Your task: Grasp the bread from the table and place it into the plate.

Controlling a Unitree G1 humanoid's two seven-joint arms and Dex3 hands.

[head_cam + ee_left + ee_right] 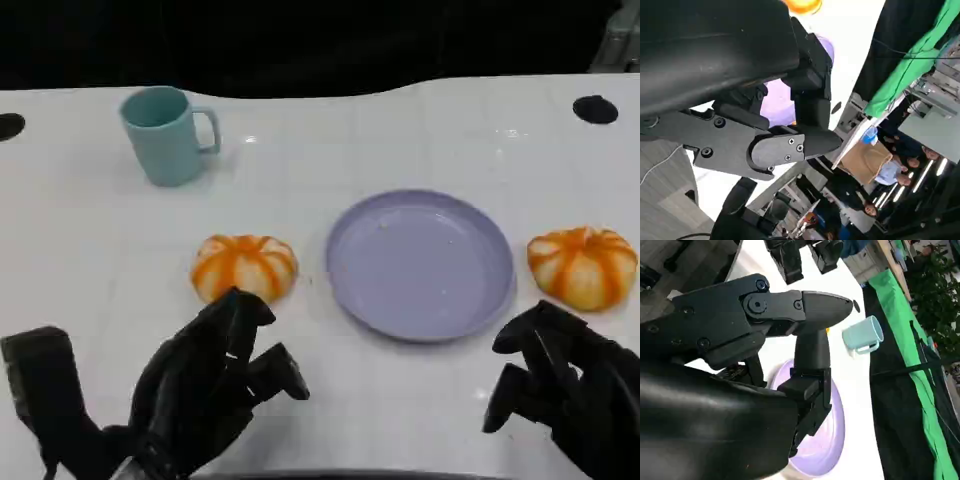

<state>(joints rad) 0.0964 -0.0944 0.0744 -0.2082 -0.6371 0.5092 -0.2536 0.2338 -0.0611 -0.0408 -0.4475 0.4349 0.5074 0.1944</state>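
Bread just beyond left hand fingers

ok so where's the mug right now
In the head view the mug stands at the table's far left, beyond the left bread.

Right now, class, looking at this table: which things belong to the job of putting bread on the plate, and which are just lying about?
Belongs to the job:
left bread
right bread
purple plate, bare
left hand and right hand, both holding nothing

Just lying about:
teal mug, upright, far left
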